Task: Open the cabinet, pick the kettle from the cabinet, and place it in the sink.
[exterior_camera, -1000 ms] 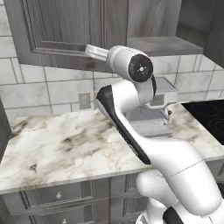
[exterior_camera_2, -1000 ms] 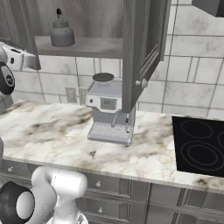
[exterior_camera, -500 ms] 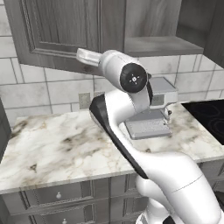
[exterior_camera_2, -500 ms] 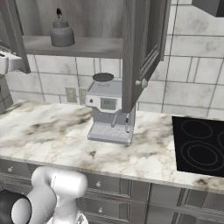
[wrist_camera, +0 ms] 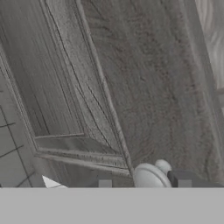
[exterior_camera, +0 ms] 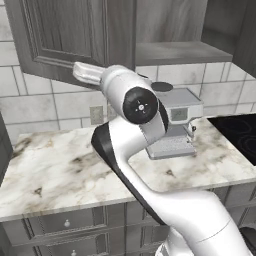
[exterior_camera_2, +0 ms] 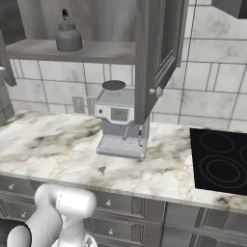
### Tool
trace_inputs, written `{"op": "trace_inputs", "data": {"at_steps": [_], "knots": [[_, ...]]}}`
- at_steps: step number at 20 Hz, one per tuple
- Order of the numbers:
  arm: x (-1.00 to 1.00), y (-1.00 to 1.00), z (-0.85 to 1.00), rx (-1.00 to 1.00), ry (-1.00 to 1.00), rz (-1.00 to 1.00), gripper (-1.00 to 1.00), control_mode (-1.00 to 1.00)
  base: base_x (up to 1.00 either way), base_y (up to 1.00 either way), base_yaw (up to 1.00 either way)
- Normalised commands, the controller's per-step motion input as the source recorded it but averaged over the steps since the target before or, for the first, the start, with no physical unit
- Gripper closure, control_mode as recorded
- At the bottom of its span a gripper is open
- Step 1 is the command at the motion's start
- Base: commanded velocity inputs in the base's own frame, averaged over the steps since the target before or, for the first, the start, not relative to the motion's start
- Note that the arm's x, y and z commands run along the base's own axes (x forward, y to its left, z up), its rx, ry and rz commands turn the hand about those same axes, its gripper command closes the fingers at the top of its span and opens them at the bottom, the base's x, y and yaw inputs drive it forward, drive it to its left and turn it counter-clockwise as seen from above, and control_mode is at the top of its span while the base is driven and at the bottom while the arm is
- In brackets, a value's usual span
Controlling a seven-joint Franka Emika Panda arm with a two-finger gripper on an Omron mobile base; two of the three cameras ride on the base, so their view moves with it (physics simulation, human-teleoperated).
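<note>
Two cabinet doors swung open, kettle on the shelf

Cabinet [exterior_camera_2: 159, 53]: right door stands open, edge-on toward the right base camera, round silver knob [exterior_camera_2: 155, 91] on its lower corner. Left door [exterior_camera: 60, 40] also swung outward in the left base view.

Kettle [exterior_camera_2: 67, 34]: upright on the cabinet shelf [exterior_camera_2: 96, 50], toward the left end, dark handle arched over the top. Nothing touches it.

Gripper [wrist_camera: 144, 183]: close against the left door's raised panel. Its two dark finger tips flank the door's silver knob [wrist_camera: 151, 176], one on each side; jaws look parted around it, but whether they press on it I cannot tell.

Arm [exterior_camera: 130, 150]: rises from the base, elbow bent, forearm reaching up and left to the door's lower edge.

Table [exterior_camera_2: 58, 144]: marble top carrying a silver coffee machine [exterior_camera_2: 120, 120] below the shelf; black cooktop [exterior_camera_2: 219, 159] to the right.
</note>
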Motion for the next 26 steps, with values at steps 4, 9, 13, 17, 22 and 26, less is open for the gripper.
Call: {"op": "trace_inputs", "data": {"at_steps": [4,9,13,17,22,26], "knots": [[-0.36,0.59,0.0,0.0,0.0,0.0,1.0,-1.0,0.0,0.0,0.0],[-0.33,0.58,0.0,0.0,0.0,0.0,1.0,-1.0,0.0,0.0,0.0],[-0.27,0.54,-0.01,0.0,0.0,0.0,1.0,-1.0,0.0,0.0,0.0],[-0.09,0.47,-0.12,-0.01,0.01,0.0,-1.0,-1.0,0.0,0.0,0.0],[-0.18,0.07,-0.19,-0.01,0.1,-0.01,-1.0,-1.0,0.0,0.0,0.0],[-0.4,-0.17,-0.1,0.03,0.02,-0.02,-1.0,-1.0,0.0,0.0,0.0]]}}
